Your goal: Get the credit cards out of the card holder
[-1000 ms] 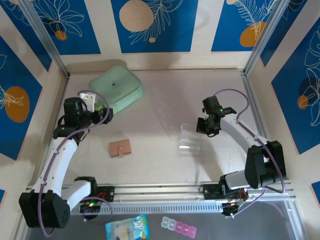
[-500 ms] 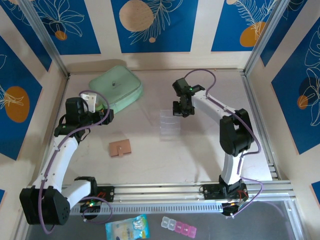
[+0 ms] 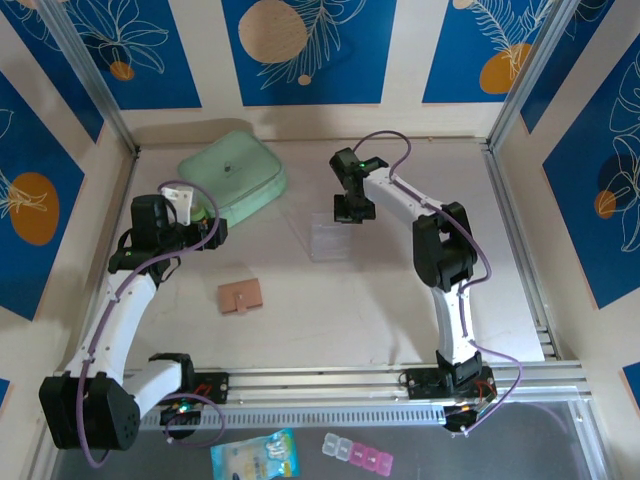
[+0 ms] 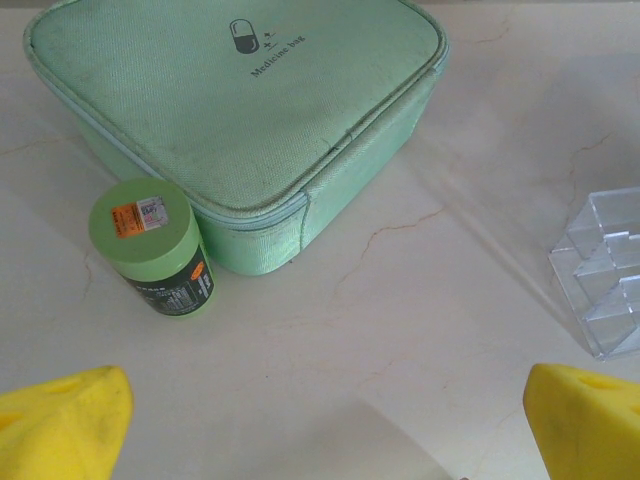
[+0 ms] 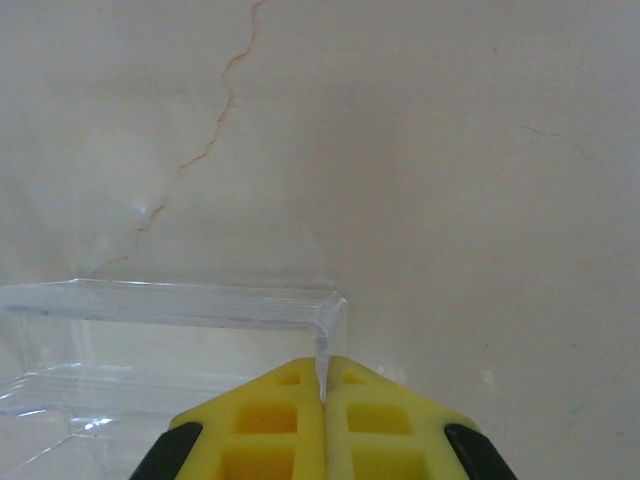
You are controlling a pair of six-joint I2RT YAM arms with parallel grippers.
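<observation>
The card holder is a small tan-pink wallet lying folded shut on the table, near the left of centre. The credit cards are hidden. My left gripper hovers open over bare table behind the wallet, with nothing between its yellow fingertips. My right gripper is shut on the thin wall of a clear acrylic stand at mid-table, far from the wallet.
A mint-green zip case sits at the back left, with a green bottle standing beside it. The clear stand lies right of my left gripper. A blue packet and pink pill box lie beyond the front rail.
My right arm has swung left and away from its base, carrying the clear stand from the right side to mid-table. The left arm and the wallet have not moved.
</observation>
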